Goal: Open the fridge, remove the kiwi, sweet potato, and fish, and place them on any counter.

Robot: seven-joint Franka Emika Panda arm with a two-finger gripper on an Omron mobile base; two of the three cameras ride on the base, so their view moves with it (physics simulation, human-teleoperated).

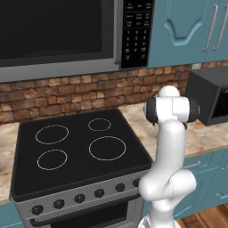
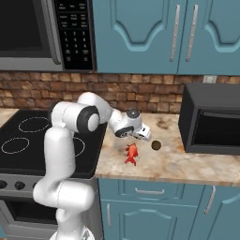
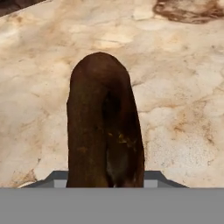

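Note:
My gripper hovers low over the beige counter, just right of the stove. It is shut on the sweet potato, a long brown lump that stands up the middle of the hand view and hides the fingertips. The red fish lies on the counter just below and left of the gripper. The kiwi is out of view. The fridge is out of view. In the left base view my own arm hides the gripper.
A black countertop oven stands on the counter to the right. The black stovetop is to the left, under a microwave. Teal upper cabinets and a brick backsplash lie behind.

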